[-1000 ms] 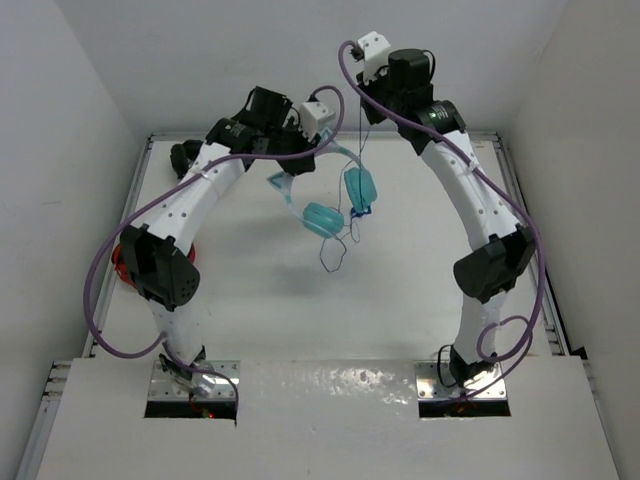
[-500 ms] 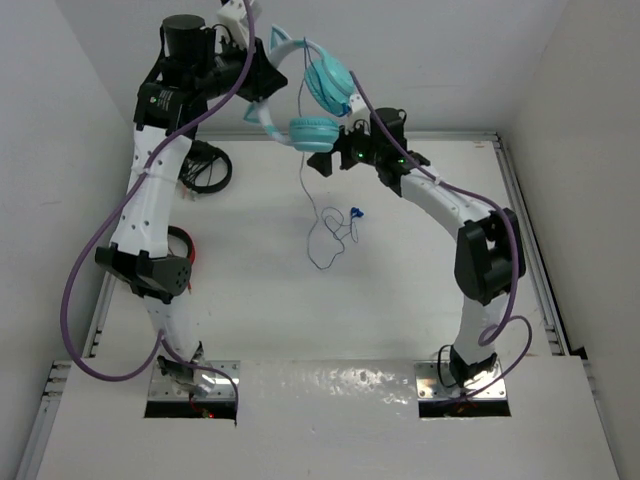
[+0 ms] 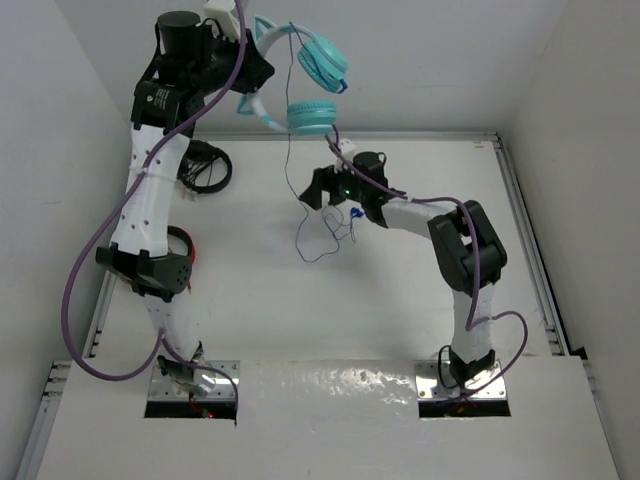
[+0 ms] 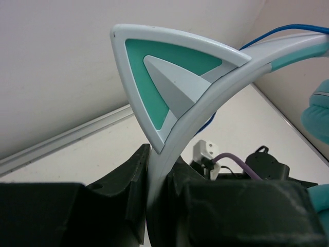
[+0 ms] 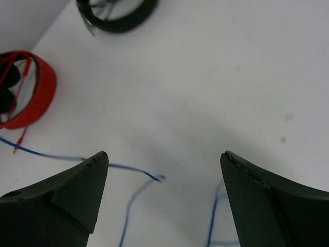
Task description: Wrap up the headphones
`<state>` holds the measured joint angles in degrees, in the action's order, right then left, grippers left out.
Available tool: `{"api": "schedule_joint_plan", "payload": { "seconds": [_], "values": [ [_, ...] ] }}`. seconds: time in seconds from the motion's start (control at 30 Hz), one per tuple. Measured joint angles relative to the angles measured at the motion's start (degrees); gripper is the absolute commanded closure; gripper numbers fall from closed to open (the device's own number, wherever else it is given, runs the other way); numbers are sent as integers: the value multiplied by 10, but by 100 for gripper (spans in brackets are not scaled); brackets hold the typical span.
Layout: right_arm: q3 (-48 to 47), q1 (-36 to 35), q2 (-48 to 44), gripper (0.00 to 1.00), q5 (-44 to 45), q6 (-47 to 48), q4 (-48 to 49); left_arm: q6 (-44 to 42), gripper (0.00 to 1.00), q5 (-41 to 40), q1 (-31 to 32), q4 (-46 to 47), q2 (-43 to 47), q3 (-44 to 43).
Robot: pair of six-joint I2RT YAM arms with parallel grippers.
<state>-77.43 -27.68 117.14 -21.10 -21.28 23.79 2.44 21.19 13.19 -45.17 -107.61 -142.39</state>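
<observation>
**Headphones held aloft by the band, cable trailing to the table**

The teal headphones (image 3: 300, 75) are held high over the far left part of the table (image 3: 400, 300). Their pale headband (image 4: 205, 103) is clamped edge-on in the left gripper (image 4: 160, 164), just below 1 cat ear, and the 2 cups hang free. The set is judged light and stiff in the band, though smooth plastic may twist in the clamp. The thin cable (image 3: 289, 150) is judged limp and easily snagged. It drops to loose loops on the table, where the blue plug (image 3: 356, 213) lies. The right gripper (image 3: 318, 188) is held low over those loops, its fingers spread apart around nothing. The cable is probably best pinched lightly on a loop. Black headphones (image 3: 205, 170) and a red bundle (image 3: 180, 245) lie at the table's left side, away from the loops.
</observation>
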Motion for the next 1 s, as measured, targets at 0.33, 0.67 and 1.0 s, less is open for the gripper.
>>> {"api": "schedule_joint_plan", "payload": {
  "seconds": [0.33,0.67,1.0],
  "values": [
    [145,91,-63,9,16,-4,1,-9,100,-13,-1,2,-4,-9],
    [64,-47,28,7,70,19,87,2,100,-15,-1,16,-19,-21],
    [-64,-70,143,100,191,19,47,50,100,-54,-16,17,-23,-20]
  ]
}}
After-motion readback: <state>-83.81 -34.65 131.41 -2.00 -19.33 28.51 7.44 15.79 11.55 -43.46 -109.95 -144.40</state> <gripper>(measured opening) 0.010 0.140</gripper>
